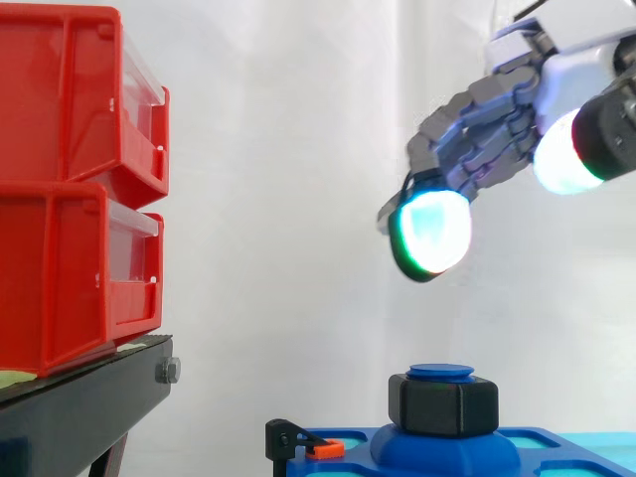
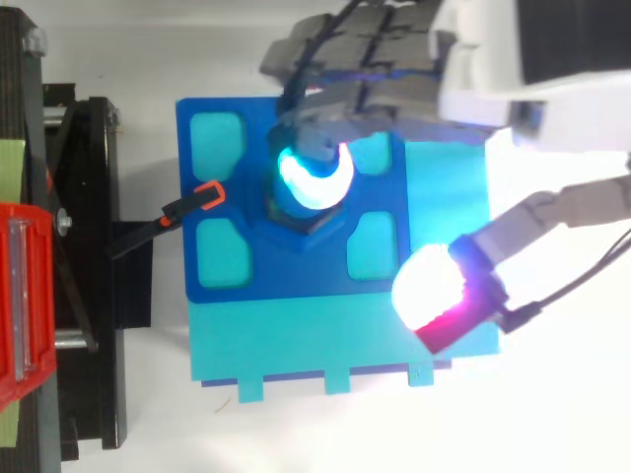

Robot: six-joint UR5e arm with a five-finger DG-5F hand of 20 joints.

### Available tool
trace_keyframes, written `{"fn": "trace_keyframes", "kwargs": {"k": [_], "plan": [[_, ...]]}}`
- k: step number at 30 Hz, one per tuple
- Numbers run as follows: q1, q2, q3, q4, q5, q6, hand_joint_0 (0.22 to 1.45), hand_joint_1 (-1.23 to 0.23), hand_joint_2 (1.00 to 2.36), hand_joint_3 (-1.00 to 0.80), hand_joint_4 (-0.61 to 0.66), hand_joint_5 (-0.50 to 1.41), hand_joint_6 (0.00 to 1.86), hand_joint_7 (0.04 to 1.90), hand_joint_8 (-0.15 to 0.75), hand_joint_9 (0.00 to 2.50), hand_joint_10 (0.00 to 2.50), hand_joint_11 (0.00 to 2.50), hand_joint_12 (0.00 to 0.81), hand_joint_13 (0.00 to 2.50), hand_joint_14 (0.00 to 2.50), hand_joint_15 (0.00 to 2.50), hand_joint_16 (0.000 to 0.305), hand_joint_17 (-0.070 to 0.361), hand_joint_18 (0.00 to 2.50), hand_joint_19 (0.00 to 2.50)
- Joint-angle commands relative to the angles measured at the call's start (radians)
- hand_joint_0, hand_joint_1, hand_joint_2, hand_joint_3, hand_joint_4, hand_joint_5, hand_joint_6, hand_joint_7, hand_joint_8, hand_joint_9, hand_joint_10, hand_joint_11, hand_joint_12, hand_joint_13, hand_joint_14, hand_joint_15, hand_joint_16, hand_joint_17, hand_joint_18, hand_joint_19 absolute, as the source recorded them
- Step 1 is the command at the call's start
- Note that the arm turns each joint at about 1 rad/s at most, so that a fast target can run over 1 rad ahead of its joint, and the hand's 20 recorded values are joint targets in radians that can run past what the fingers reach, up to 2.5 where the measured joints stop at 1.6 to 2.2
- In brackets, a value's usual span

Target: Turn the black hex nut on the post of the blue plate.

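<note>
Here, in the side view, the hand (image 1: 497, 124) is hovering with its fingers loosely spread and gripping nothing, one glowing fingertip (image 1: 432, 229) pointing down. The black hex nut (image 1: 443, 404) is sitting on the post (image 1: 441, 374) beneath that fingertip, clear of it, on the blue plate (image 1: 447, 452). Red bins (image 1: 70, 189) are standing well beyond the fingertips. From above, the hand (image 2: 394, 69) is reaching over the black hex nut (image 2: 301, 225), its thumb pad (image 2: 431, 288) hanging beside it over the blue plate (image 2: 212, 202); an orange-tipped clamp (image 2: 202, 197) is gripping the plate's left edge.
</note>
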Motion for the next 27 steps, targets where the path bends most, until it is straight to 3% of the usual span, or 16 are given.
{"fn": "trace_keyframes", "kwargs": {"k": [1, 3, 5, 6, 8, 12, 17, 24, 27], "plan": [[0.019, 0.113, -0.159, 0.094, 0.058, 0.089, 0.44, -0.6, 1.0, -0.5, 0.24, -0.2, 0.5, 0.86, 0.301, 0.27, 0.0, 0.0, 0.404, 0.13, 0.0, 0.0, 0.054, 0.122, 0.02, 0.07], [0.021, 0.125, -0.179, 0.113, 0.063, 0.103, 0.44, -0.6, 1.0, -0.5, 0.24, -0.21, 0.5, 0.84, 0.301, 0.27, 0.0, 0.0, 0.403, 0.12, 0.0, 0.0, 0.054, 0.122, 0.01, 0.07], [0.038, 0.195, -0.271, 0.208, 0.082, 0.181, 0.44, -0.6, 1.0, -0.5, 0.23, -0.21, 0.5, 0.84, 0.297, 0.28, 0.0, 0.0, 0.403, 0.11, 0.0, 0.0, 0.054, 0.122, 0.0, 0.07], [0.038, 0.195, -0.271, 0.208, 0.082, 0.181, 0.44, -0.6, 1.0, -0.5, 0.23, -0.21, 0.5, 0.84, 0.297, 0.29, 0.0, 0.0, 0.403, 0.11, 0.0, 0.0, 0.054, 0.122, 0.0, 0.07], [0.052, 0.241, -0.33, 0.248, 0.107, 0.243, 0.44, -0.6, 1.0, -0.5, 0.23, -0.2, 0.5, 0.83, 0.297, 0.3, 0.0, 0.0, 0.403, 0.1, 0.0, 0.0, 0.054, 0.122, 0.0, 0.06], [0.072, 0.283, -0.379, 0.251, 0.155, 0.327, 0.44, -0.6, 1.0, -0.5, 0.22, -0.19, 0.5, 0.79, 0.292, 0.31, 0.0, 0.0, 0.401, 0.08, 0.0, 0.0, 0.054, 0.122, 0.0, 0.05], [0.091, 0.289, -0.394, 0.249, 0.17, 0.462, 0.41, -0.55, 1.0, -0.5, 0.15, -0.23, 0.5, 0.71, 0.241, 0.09, 0.0, 0.0, 0.395, 0.0, 0.0, 0.0, 0.059, 0.133, 0.0, 0.0], [0.098, 0.289, -0.428, 0.244, 0.168, 0.505, 0.4, -0.55, 1.0, -0.5, 0.13, -0.24, 0.5, 0.69, 0.229, 0.06, 0.0, 0.0, 0.387, 0.0, 0.0, 0.0, 0.06, 0.136, 0.0, 0.0], [0.098, 0.289, -0.428, 0.244, 0.175, 0.585, 0.4, -0.55, 1.0, -0.5, 0.13, -0.24, 0.5, 0.69, 0.227, 0.06, 0.0, 0.0, 0.386, 0.0, 0.0, 0.0, 0.06, 0.134, 0.0, 0.0]]}}
